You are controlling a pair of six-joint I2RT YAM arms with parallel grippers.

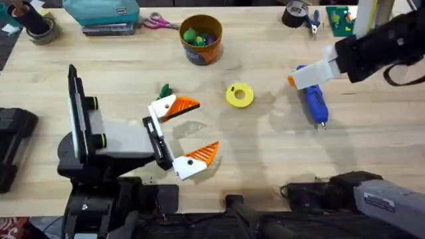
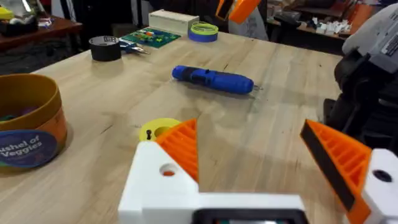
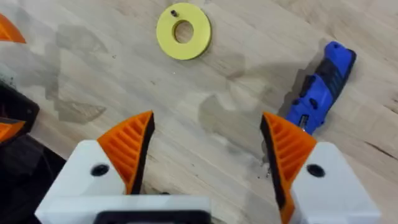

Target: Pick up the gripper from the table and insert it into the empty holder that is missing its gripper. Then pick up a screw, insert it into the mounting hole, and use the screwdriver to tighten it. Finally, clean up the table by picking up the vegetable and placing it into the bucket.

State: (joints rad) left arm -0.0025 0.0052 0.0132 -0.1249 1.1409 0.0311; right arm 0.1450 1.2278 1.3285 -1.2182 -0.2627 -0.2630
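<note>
- Left gripper [image 1: 184, 133] well above the pale wood-grain table [image 1: 265, 143], spread wide, nothing between; white smooth mounts, orange ribbed wedge pads on both sides; black arm lying flat, reaching right from its base.
- In the left wrist view, left gripper [image 2: 255, 155] pads orange, ribbed, triangular; a small round mounting hole on each white mount.
- Vegetable [image 1: 164, 89] tiny, dark green, leafy, just beyond the left gripper's far finger, on the table.
- Yellow ring [image 1: 240, 95] flat, smooth plastic disc with centre hole, right of the left gripper, a bit beyond it; small dark screw-like speck on its rim in the right wrist view [image 3: 183, 31].
- Screwdriver [image 1: 313, 99] blue, cylindrical, pen-shaped, matte, thin metal tip pointing near side; lying flat on the table, well right of the yellow ring.
- Right gripper [image 3: 205, 149] spread wide, empty; orange ribbed pads on white mounts; hovering above the table, screwdriver just beside one finger, not touching.
- Right arm black, bulky, coming in from the upper right, wrist over the screwdriver's far end.
- Bucket [image 1: 200, 40] round, orange-brown, dark blue band, printed label, colourful toy pieces inside; far side, beyond the yellow ring.
</note>
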